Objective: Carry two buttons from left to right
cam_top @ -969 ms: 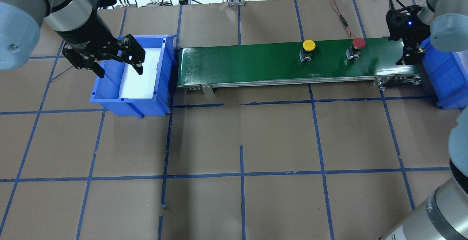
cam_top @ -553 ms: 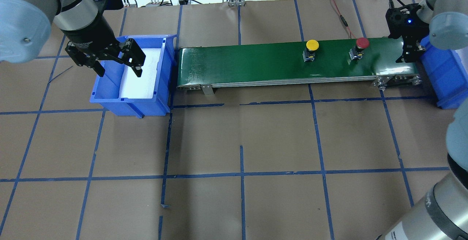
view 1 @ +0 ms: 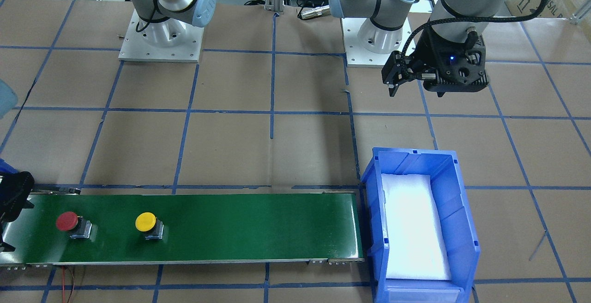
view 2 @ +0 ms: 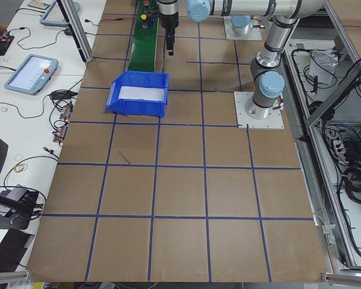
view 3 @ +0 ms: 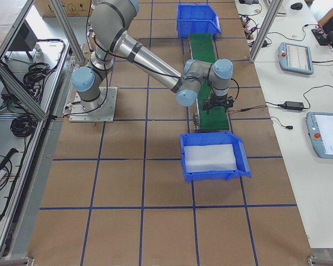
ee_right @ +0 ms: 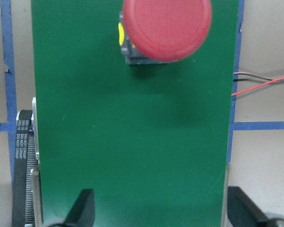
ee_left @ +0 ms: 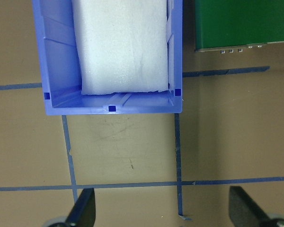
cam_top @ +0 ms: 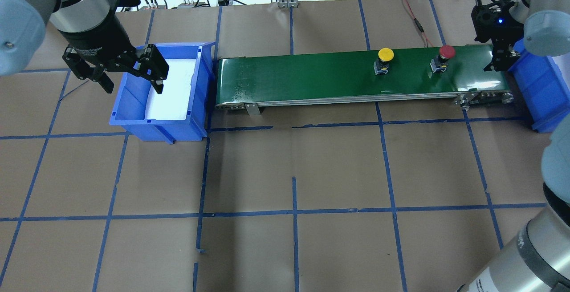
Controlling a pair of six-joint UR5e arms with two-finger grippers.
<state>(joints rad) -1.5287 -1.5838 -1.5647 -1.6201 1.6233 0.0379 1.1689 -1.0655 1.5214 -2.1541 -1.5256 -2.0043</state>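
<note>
Where the right gripper (cam_top: 498,62) hangs: over the conveyor belt's (cam_top: 303,76) right end, jaws wide apart and empty. In my wrist view one finger sits near each long edge, so the closing line runs across the belt.
Red button (ee_right: 166,29): straight ahead of that claw along the belt's length, upright, round cap over a square base, roughly on the mid-line (perhaps a shade toward the long edge where the red wire (ee_right: 260,82) lies). It is the nearest task piece, and the right arm is by far the nearer one.
Approach: I judge that a short slide along the belt, then down, would put the base between the fingers. No wrist turn looks needed.
Room: bare green belt between claw and button, both long edges open.
Right bin (cam_top: 541,87): just beside the belt's right end, behind the claw.
Yellow button (cam_top: 384,58): farther along, apart from the red one, upright, on the belt's right half.
Left bin (cam_top: 133,123): off the belt's left end, white foam pad (ee_left: 123,47) inside, no button that I can see.
Left gripper (cam_top: 133,88): jaws open, empty, high up just short of the left bin's near end, well apart from both buttons.
Risk: the cap is wider than the base, so closing too high may pinch the cap.
</note>
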